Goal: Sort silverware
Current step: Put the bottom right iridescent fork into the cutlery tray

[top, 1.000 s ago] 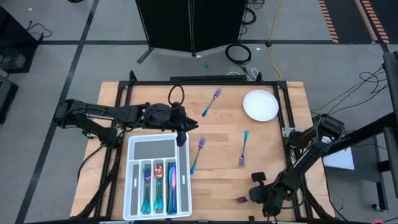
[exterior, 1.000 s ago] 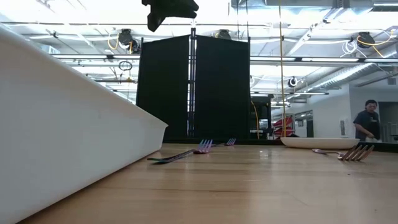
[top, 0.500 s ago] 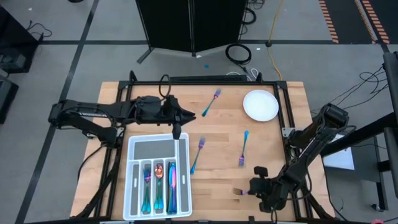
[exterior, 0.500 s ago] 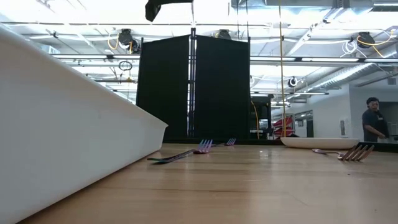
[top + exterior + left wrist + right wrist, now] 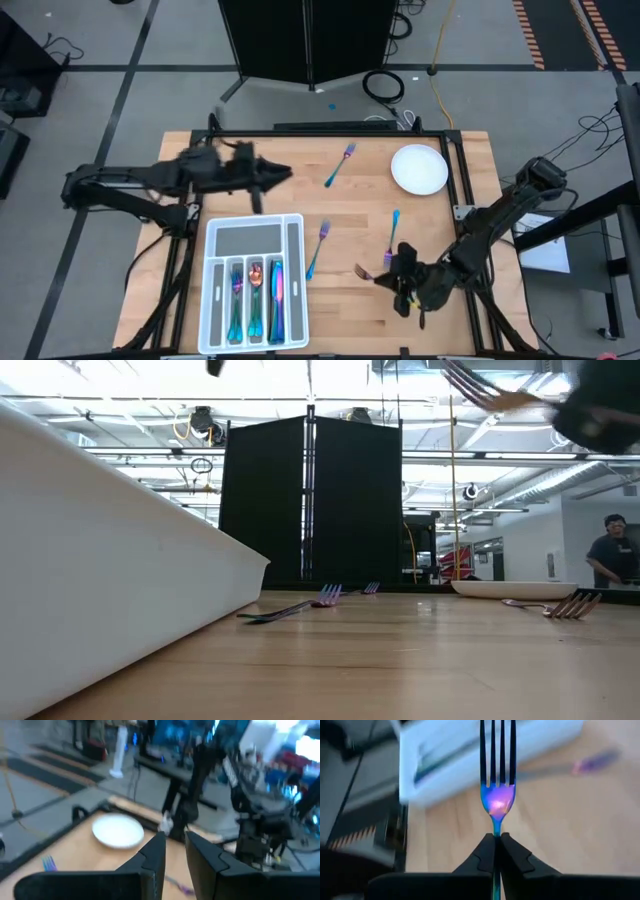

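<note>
Three forks on table

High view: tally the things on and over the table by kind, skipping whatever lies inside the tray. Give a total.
Forks: 4 (far fork, middle fork, right-hand fork, held fork in the right end effector)
Plates: 1 (white plate)
Trays: 1 (white tray)
Total: 6
</note>
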`<state>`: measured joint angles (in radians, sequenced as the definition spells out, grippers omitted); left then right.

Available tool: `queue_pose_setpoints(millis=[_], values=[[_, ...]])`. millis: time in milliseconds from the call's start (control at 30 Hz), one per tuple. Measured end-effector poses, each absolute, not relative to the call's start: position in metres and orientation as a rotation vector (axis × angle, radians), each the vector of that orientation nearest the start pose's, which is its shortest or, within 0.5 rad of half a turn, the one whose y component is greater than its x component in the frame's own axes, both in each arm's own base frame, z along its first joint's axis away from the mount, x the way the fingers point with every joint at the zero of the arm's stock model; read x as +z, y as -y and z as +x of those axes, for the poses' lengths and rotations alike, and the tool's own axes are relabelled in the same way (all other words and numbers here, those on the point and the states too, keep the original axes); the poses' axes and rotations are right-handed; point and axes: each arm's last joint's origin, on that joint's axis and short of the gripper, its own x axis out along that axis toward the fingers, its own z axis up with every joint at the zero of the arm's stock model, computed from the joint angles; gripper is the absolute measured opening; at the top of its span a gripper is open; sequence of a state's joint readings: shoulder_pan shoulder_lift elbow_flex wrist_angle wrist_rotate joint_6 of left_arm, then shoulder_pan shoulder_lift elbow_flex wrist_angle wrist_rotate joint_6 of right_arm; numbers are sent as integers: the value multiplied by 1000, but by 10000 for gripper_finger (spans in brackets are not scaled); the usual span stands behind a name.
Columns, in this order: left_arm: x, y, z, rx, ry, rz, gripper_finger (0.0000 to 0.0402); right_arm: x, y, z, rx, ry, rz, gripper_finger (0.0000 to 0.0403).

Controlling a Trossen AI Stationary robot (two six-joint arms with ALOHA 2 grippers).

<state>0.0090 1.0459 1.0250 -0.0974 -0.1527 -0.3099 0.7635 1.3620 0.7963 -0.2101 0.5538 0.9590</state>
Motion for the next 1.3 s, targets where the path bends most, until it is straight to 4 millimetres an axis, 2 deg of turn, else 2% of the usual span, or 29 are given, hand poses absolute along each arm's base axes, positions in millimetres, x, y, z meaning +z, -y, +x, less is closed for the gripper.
queue_pose_setpoints(millis=[100,233,400,633,800,967,1300], values=[[374,-8,209,224,-18,-335,75,231,-166,215,-147,-498,440,0],[354,-7,208,210,31,-435,75,248,-150,229,-203,-342,439,0],[330,5,224,134,26,-509,75,266,-122,247,-265,-193,498,0],[310,21,253,84,-12,-499,75,291,-89,263,-322,35,570,0],[298,27,275,75,30,-493,75,303,-72,268,-351,167,641,0],[290,27,288,95,58,-580,75,305,-61,271,-381,202,647,0],[295,37,298,147,33,-632,75,304,-53,273,-411,205,639,0]])
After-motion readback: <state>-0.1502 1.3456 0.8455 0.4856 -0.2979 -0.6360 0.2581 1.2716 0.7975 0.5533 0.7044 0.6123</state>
